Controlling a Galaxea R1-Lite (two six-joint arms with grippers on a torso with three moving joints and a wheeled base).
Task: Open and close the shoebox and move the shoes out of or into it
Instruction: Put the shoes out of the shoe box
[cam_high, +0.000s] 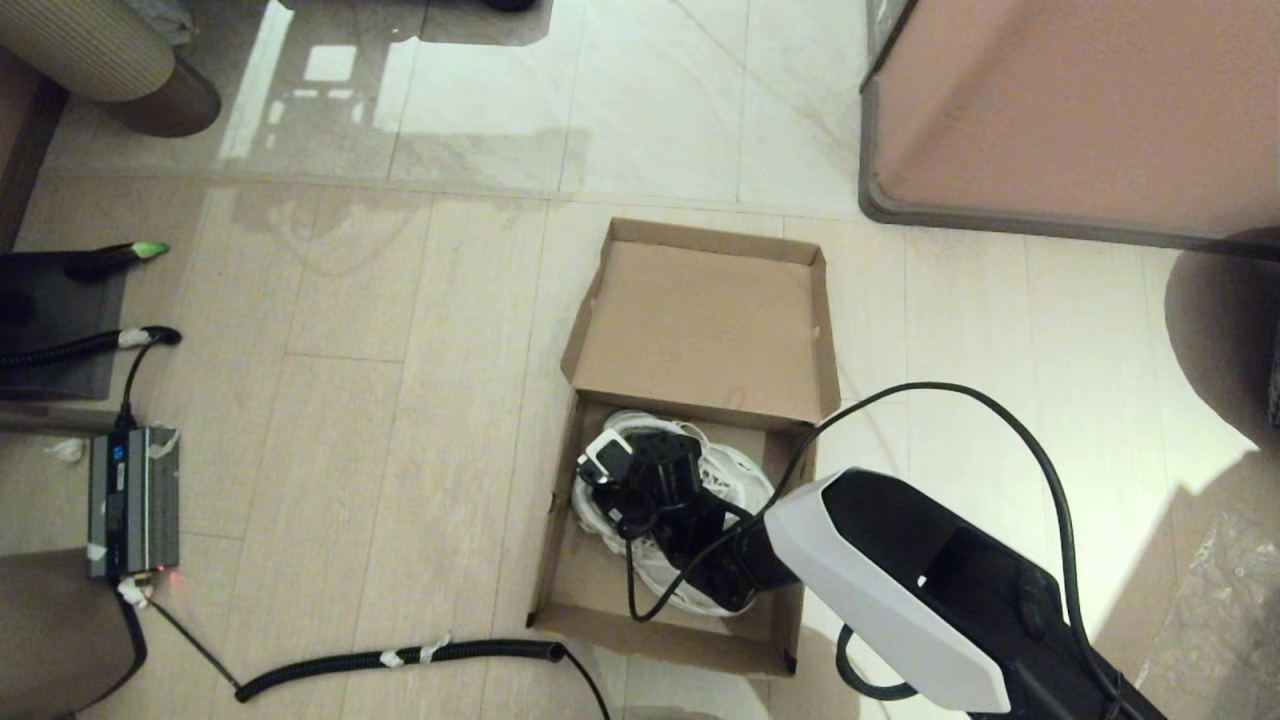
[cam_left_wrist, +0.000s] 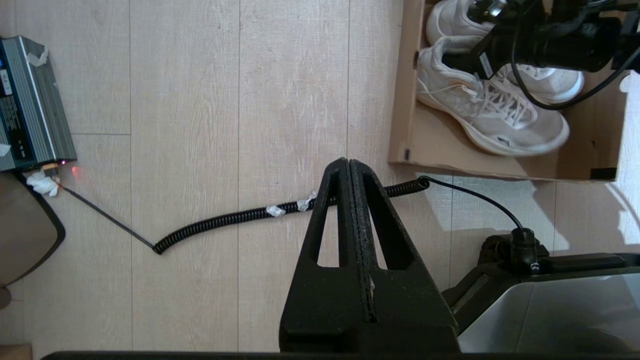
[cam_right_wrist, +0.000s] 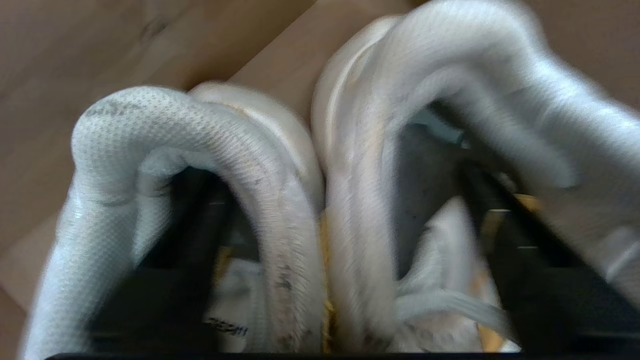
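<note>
The brown cardboard shoebox (cam_high: 556, 570) lies open on the floor, its lid (cam_high: 700, 330) flipped back. Both white mesh shoes (cam_high: 745, 468) lie side by side inside it, also seen in the left wrist view as shoes (cam_left_wrist: 500, 117) beyond the box wall (cam_left_wrist: 404, 100). My right gripper (cam_high: 640, 480) reaches down into the box. In the right wrist view one dark finger (cam_right_wrist: 190, 210) sits in each shoe opening, with the two inner collars (cam_right_wrist: 300, 200) between them and space left on one side; it is open. My left gripper (cam_left_wrist: 349, 161) hangs shut and empty over the floor beside the box.
A large pinkish-brown cabinet (cam_high: 1080, 110) with a dark rim stands at the back right. A grey power unit (cam_high: 133, 500) lies on the floor at the left, and a black coiled cable (cam_high: 400, 658) runs across the floor in front of the box.
</note>
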